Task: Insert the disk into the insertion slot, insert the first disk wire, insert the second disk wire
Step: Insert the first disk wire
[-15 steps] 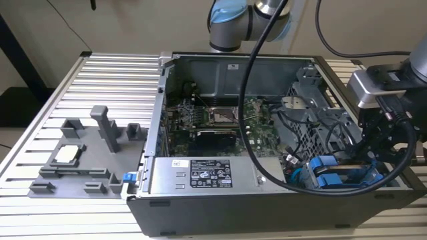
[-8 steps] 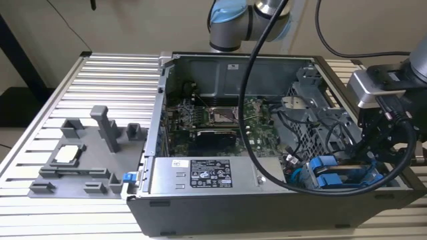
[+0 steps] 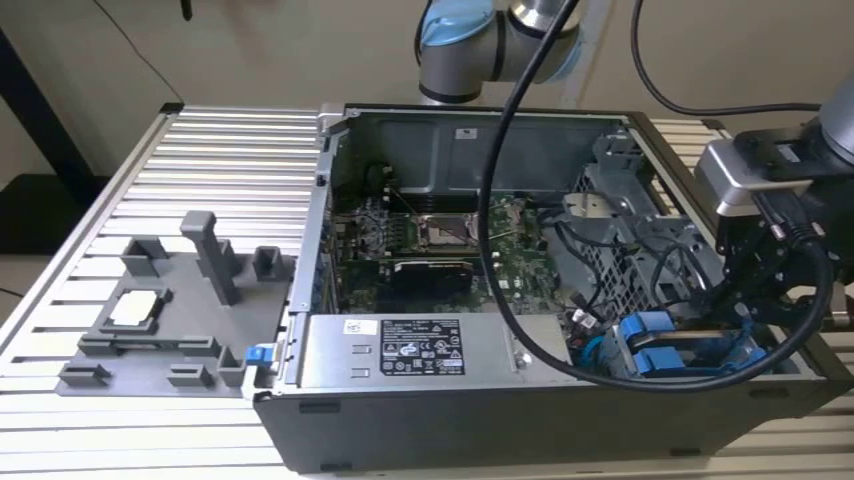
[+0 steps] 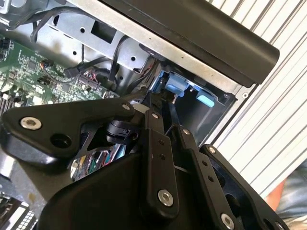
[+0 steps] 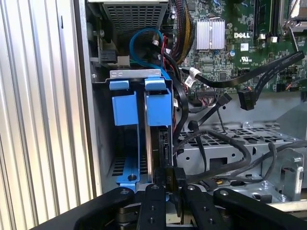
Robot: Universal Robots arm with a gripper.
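In the first wrist view, the gripper (image 5: 171,178) has its fingers drawn almost together around a dark plug-like shape; you cannot tell whether it is gripped. Just beyond, the disk (image 5: 158,108) sits in the insertion slot (image 5: 134,74), beside a second blue carrier (image 5: 125,103). This bay lies at lower right in the exterior view. Black cables (image 5: 180,112) crowd alongside, so a skewed approach could snag them or bend a connector.

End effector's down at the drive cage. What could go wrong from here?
1. Loose black cables crowd right beside the disk; the end effector could snag one.
2. The other blue carrier sits close alongside, so clearance looks tight.
3. The arm's black cable loops across the open case and may catch its edge.
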